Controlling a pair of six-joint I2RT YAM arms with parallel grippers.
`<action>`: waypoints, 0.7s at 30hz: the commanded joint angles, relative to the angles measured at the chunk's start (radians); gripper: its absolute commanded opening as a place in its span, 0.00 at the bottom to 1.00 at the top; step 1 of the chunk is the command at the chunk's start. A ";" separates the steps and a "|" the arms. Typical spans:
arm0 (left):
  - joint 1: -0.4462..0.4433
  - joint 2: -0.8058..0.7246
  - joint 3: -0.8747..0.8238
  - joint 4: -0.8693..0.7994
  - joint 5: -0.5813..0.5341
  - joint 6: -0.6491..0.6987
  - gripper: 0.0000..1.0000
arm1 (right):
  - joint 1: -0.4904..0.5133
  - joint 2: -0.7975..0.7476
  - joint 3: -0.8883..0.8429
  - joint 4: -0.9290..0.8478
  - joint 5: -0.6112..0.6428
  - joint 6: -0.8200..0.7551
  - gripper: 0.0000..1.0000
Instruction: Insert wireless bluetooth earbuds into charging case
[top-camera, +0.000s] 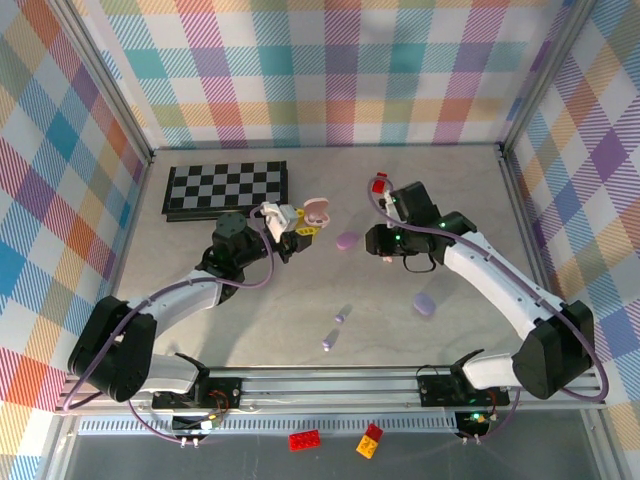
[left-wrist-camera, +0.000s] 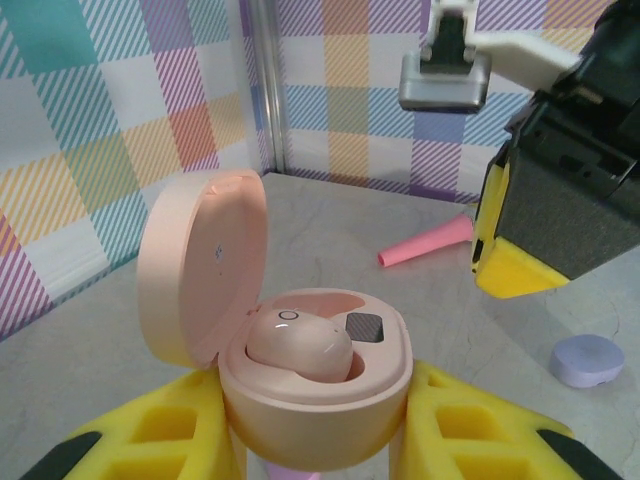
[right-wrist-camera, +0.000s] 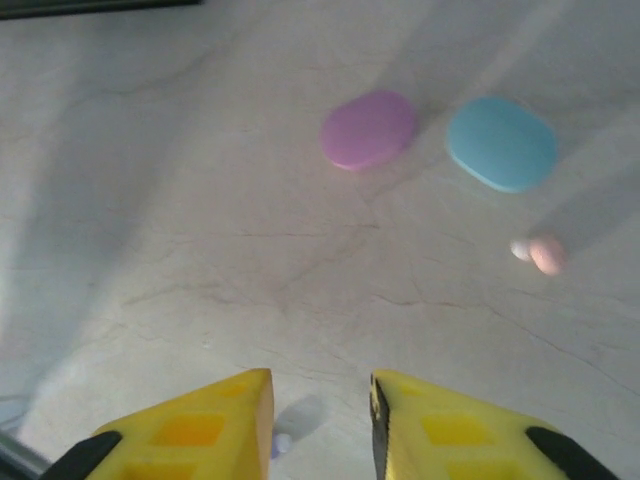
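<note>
My left gripper (top-camera: 297, 224) (left-wrist-camera: 315, 390) is shut on a pink charging case (left-wrist-camera: 320, 385) (top-camera: 317, 210), lid open to the left. One pink earbud (left-wrist-camera: 298, 345) sits in the case's left well; a dark square shows beside it. My right gripper (top-camera: 384, 243) (right-wrist-camera: 320, 390) hovers over the table with its yellow fingers apart. A tiny pale lilac bud (right-wrist-camera: 282, 443) shows against the inner edge of its left finger. A loose pink earbud (right-wrist-camera: 543, 254) lies on the table ahead. Two purple earbuds (top-camera: 341, 315) (top-camera: 328, 340) lie nearer the arm bases.
A purple case (top-camera: 347, 241) (right-wrist-camera: 368, 130) and a blue case (right-wrist-camera: 501, 143) lie shut on the table. Another lilac case (top-camera: 425, 304) is nearer the right arm. A chessboard (top-camera: 226, 188) lies back left, a red piece (top-camera: 379, 186) behind the right gripper, a pink cone (left-wrist-camera: 425, 243) nearby.
</note>
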 joint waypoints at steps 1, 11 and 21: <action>-0.006 0.013 -0.012 0.086 0.007 -0.025 0.30 | -0.079 -0.008 -0.063 0.012 0.012 0.088 0.35; -0.005 0.021 -0.003 0.096 0.018 -0.042 0.30 | -0.246 0.212 -0.100 0.210 -0.059 0.145 0.38; -0.002 -0.001 -0.010 0.062 0.005 -0.029 0.30 | -0.289 0.374 -0.063 0.308 -0.125 0.219 0.38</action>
